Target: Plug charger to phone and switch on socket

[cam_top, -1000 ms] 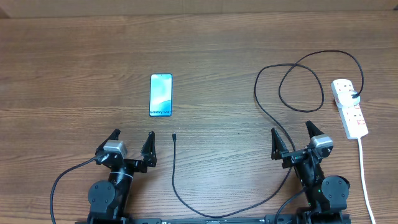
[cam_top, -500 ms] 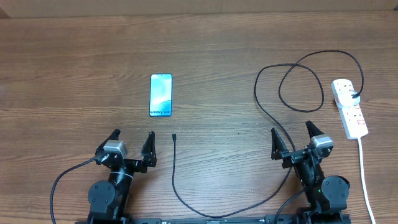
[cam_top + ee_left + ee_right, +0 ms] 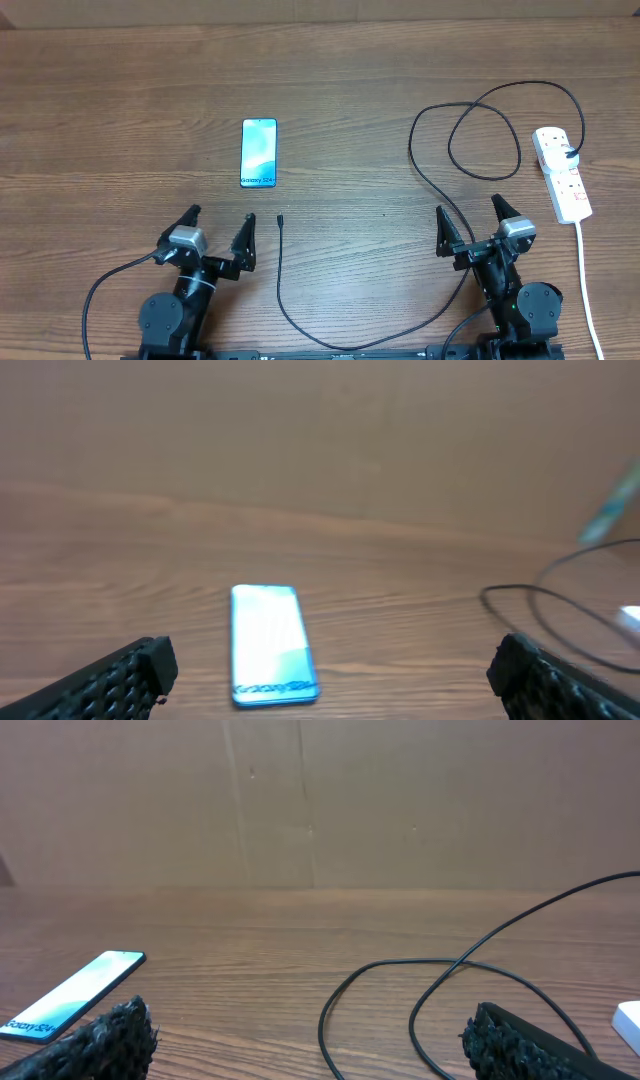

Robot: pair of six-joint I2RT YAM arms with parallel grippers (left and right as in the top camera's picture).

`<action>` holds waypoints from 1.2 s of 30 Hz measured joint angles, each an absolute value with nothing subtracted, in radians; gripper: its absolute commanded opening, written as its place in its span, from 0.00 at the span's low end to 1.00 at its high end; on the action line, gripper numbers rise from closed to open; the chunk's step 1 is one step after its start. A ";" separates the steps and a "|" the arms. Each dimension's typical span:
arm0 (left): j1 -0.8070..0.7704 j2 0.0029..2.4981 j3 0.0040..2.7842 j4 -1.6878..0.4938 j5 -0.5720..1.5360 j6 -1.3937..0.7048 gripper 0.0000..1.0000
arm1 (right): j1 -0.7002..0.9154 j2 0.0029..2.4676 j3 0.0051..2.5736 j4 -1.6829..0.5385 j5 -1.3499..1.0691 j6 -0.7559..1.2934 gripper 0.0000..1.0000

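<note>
Both pairs of jaws stand wide apart and empty, well above the table (image 3: pixel 120 80). The phone (image 3: pixel 259 153) lies flat, screen up, ahead of the left jaws, and the charger (image 3: pixel 279 270) ends with its tip just outside their right finger. The charger's loops lie ahead of the right jaws, with the socket (image 3: pixel 561 173) ahead and to their right.

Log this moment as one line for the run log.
stage: not started | left gripper: open, empty | right gripper: open, empty | charger: tip free, apart from phone | socket: untouched
</note>
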State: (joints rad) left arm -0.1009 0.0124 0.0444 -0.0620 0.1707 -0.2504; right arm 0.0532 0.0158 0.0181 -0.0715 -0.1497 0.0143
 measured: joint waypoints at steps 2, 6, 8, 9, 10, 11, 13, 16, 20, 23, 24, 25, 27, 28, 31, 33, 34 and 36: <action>-0.101 0.012 0.109 -0.119 0.201 -0.277 1.00 | 0.053 0.016 0.018 -0.071 -0.149 0.014 1.00; -0.101 0.020 0.292 -0.246 0.230 -0.307 1.00 | 0.053 0.016 0.018 -0.071 -0.150 0.015 1.00; -0.101 0.041 0.408 -0.335 0.239 -0.315 1.00 | 0.053 0.016 0.018 -0.072 -0.150 0.015 1.00; -0.101 0.060 0.471 -0.382 0.242 -0.316 1.00 | 0.053 0.016 0.018 -0.072 -0.150 0.015 1.00; -0.101 0.084 0.528 -0.426 0.244 -0.319 1.00 | 0.053 0.016 0.018 -0.072 -0.150 0.014 1.00; -0.101 0.113 0.588 -0.463 0.251 -0.320 1.00 | 0.053 0.016 0.018 -0.073 -0.149 0.015 1.00; -0.101 0.176 0.701 -0.540 0.264 -0.318 1.00 | 0.053 0.016 0.018 -0.072 -0.149 0.014 1.00; -0.101 0.316 0.910 -0.675 0.302 -0.300 1.00 | 0.053 0.017 0.018 -0.072 -0.150 0.015 1.00; -0.101 0.538 1.214 -0.848 0.350 -0.264 1.00 | 0.054 0.017 0.018 -0.072 -0.149 0.014 1.00; -0.101 0.709 1.438 -1.013 0.387 -0.232 1.00 | 0.054 0.018 0.018 -0.073 -0.150 0.015 1.00; -0.101 0.771 1.512 -1.073 0.398 -0.228 1.00 | 0.054 0.018 0.018 -0.073 -0.149 0.015 1.00; -0.101 0.858 1.603 -1.144 0.411 -0.220 1.00 | 0.054 0.018 0.018 -0.073 -0.149 0.014 1.00; -0.101 0.946 1.671 -1.221 0.432 -0.210 1.00 | 0.054 0.018 0.018 -0.072 -0.149 0.014 1.00; -0.101 0.984 1.691 -1.242 0.445 -0.208 1.00 | 0.054 0.018 0.018 -0.073 -0.149 0.014 1.00; -0.101 1.088 1.702 -1.299 0.475 -0.205 0.23 | 0.054 0.018 0.018 -0.073 -0.150 0.015 1.00; -0.101 1.152 1.702 -1.340 0.484 -0.206 0.04 | 0.054 0.018 0.018 -0.073 -0.149 0.014 1.00; -0.101 1.182 1.702 -1.356 0.487 -0.205 0.04 | 0.054 0.018 0.018 -0.072 -0.149 0.015 1.00; -0.101 1.244 1.702 -1.393 0.491 -0.205 0.04 | 0.054 0.018 0.018 -0.073 -0.149 0.014 1.00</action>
State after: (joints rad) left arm -0.1009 1.2438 1.7023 -1.3933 0.4908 -0.2047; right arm 0.0540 0.0177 0.0181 -0.0727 -0.1493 0.0143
